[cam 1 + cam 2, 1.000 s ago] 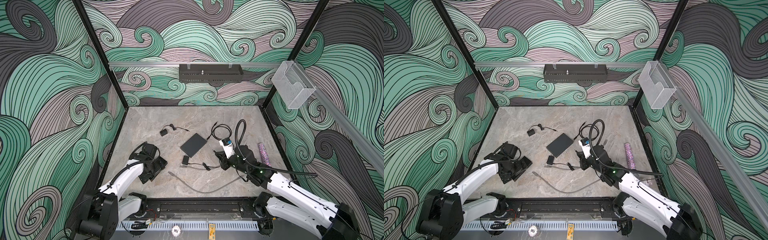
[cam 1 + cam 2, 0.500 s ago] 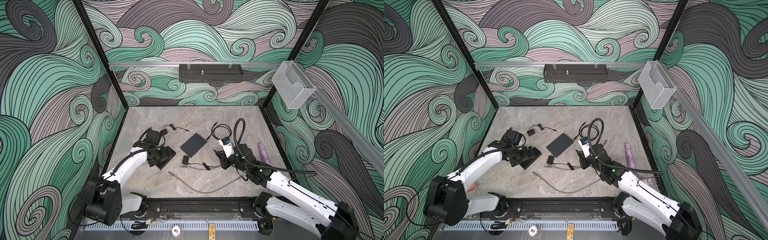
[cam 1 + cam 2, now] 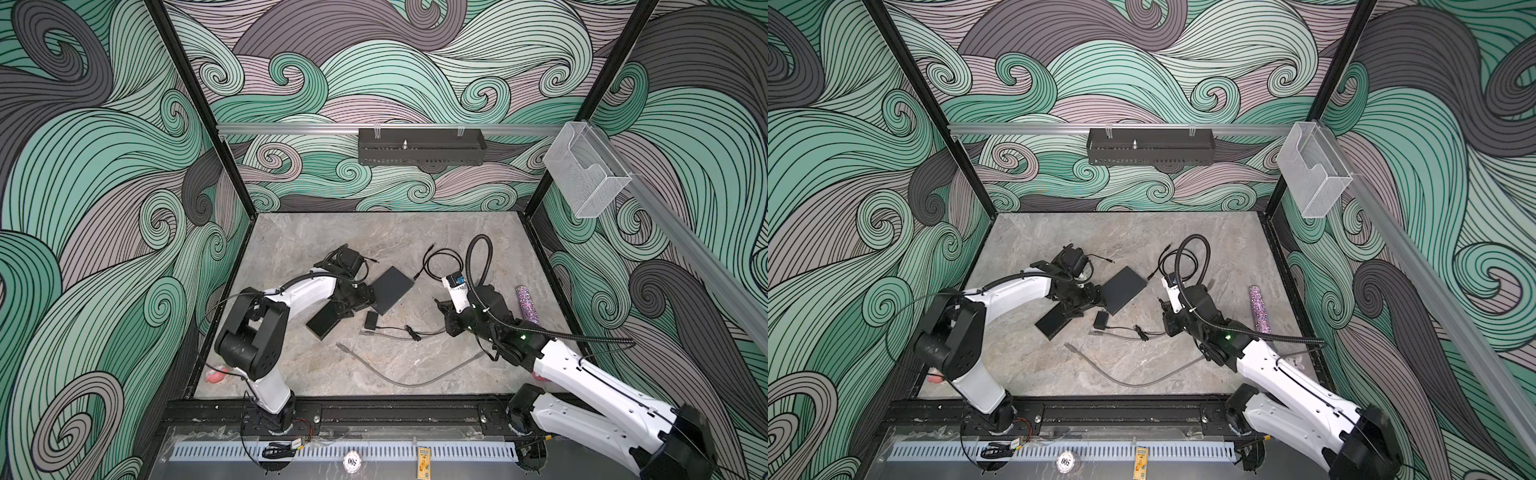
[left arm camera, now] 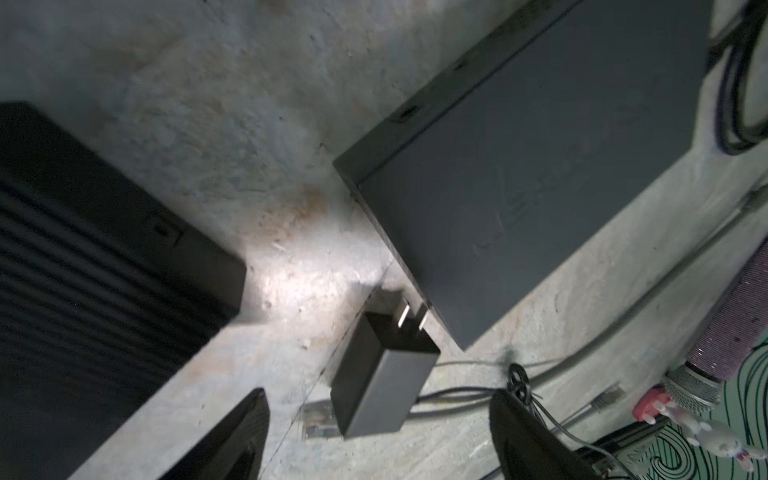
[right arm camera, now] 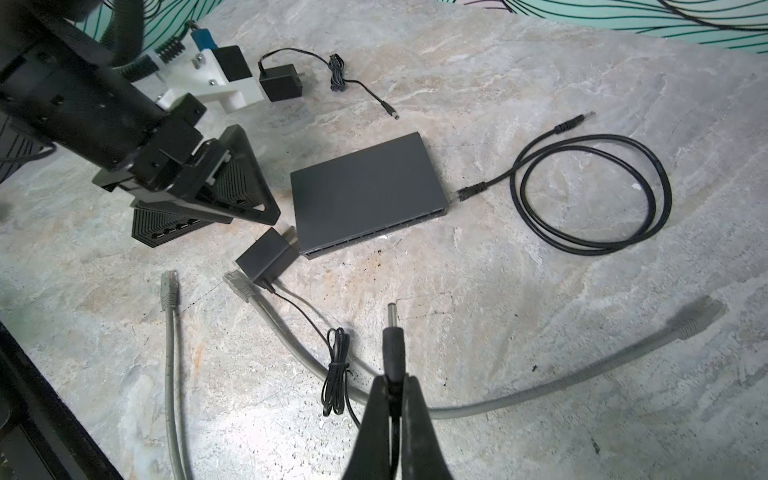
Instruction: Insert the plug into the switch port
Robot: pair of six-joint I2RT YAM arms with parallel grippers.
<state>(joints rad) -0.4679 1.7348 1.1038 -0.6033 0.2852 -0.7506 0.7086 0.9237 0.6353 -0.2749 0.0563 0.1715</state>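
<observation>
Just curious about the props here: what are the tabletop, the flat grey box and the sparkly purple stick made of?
The tabletop looks like grey veined marble with a soft sheen, though it could be printed laminate. The flat box is matte dark grey with crisp edges, either painted metal or plastic; I cannot tell which. The purple stick has a glittery, finely speckled skin, and its core is hidden.

Barrel plug (image 5: 393, 345) tight in right tool (image 5: 395, 384), above marbled tabletop (image 5: 540, 291).
</observation>
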